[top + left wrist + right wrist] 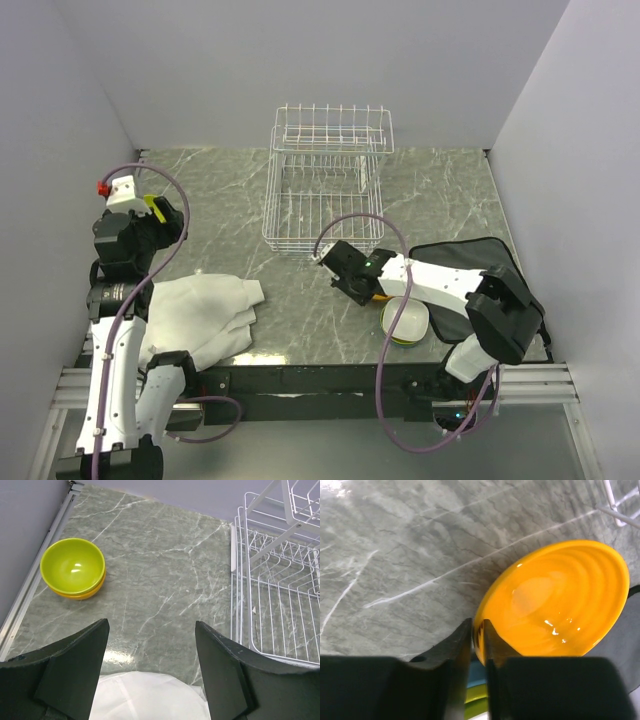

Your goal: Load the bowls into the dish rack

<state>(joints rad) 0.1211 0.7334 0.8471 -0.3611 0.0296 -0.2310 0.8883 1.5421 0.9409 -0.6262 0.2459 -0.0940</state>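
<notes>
My right gripper (477,630) is shut on the rim of an orange bowl (555,600) and holds it tilted just above the marble table. Under the fingers, the edges of a blue bowl (476,676) and a lime bowl (477,697) show. From above, this gripper (358,285) sits beside a stack of bowls (405,320) whose top bowl is white inside. My left gripper (151,625) is open and empty, and it is at the far left in the top view (165,215). A lime bowl (72,565) nested in an orange bowl (82,592) stands ahead of it. The white wire dish rack (325,190) holds no bowls.
A white cloth (200,315) lies at the near left, under my left gripper (150,695). A black mat (470,260) lies at the right. The rack's edge (240,580) is to the right of my left gripper. Walls close in the table on three sides.
</notes>
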